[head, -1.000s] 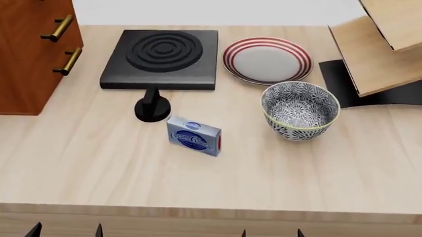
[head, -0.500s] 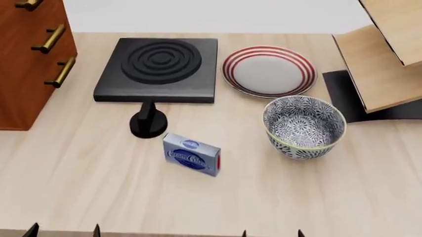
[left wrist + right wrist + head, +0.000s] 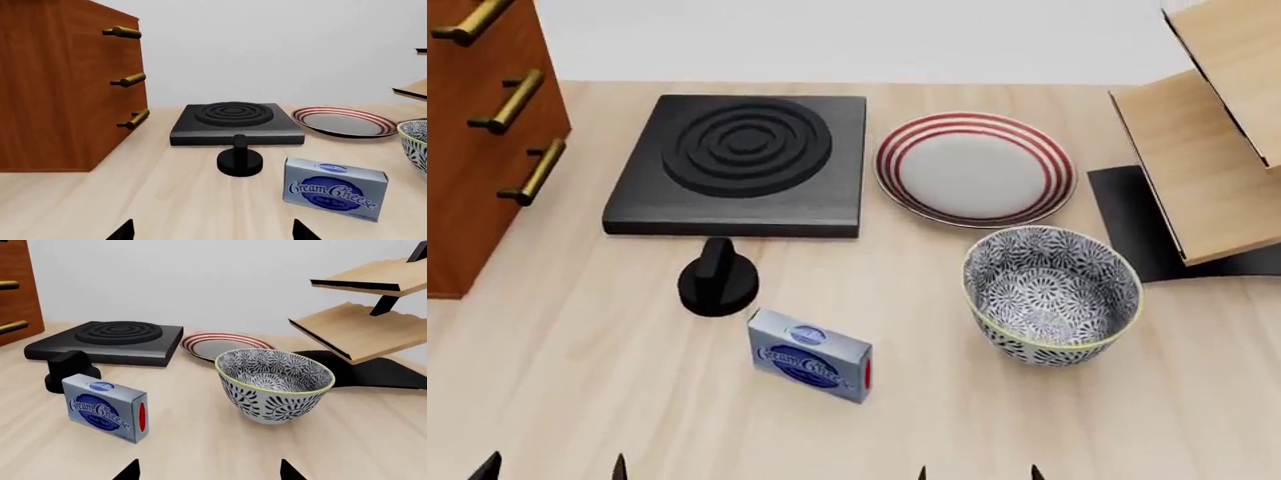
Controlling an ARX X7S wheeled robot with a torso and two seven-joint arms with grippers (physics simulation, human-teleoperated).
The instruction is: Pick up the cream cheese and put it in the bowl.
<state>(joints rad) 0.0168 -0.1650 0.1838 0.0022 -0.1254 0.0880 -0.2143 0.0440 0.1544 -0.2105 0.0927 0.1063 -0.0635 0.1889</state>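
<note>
Pale wood makes up the table (image 3: pixel 587 370), and on it the cream cheese (image 3: pixel 810 356) stands on one long edge, label facing the robot, its red end turned toward the bowl (image 3: pixel 1050 292); the box is free and nothing touches it. The bowl sits apart from it on the robot's right, upright and with nothing inside, with the red-ringed plate (image 3: pixel 974 167) behind it. Just behind the box is a black knob (image 3: pixel 717 280), near but not touching, and behind that the black burner (image 3: pixel 741 163). Only dark fingertips show at the bottom edge of every view: the left gripper (image 3: pixel 212 231) and the right gripper (image 3: pixel 208 471) both have their tips spread wide with nothing between them, low at the near edge of the table and well short of the box. The box's long axis runs roughly across the robot's front, slightly skewed, so its thin dimension points front to back. In the head view it lies between the two pairs of tips, a little nearer the right pair; yet the right arm is on the bowl's side. Whichever arm goes must likely reach forward and close across the thin faces, keeping clear of the knob
</note>
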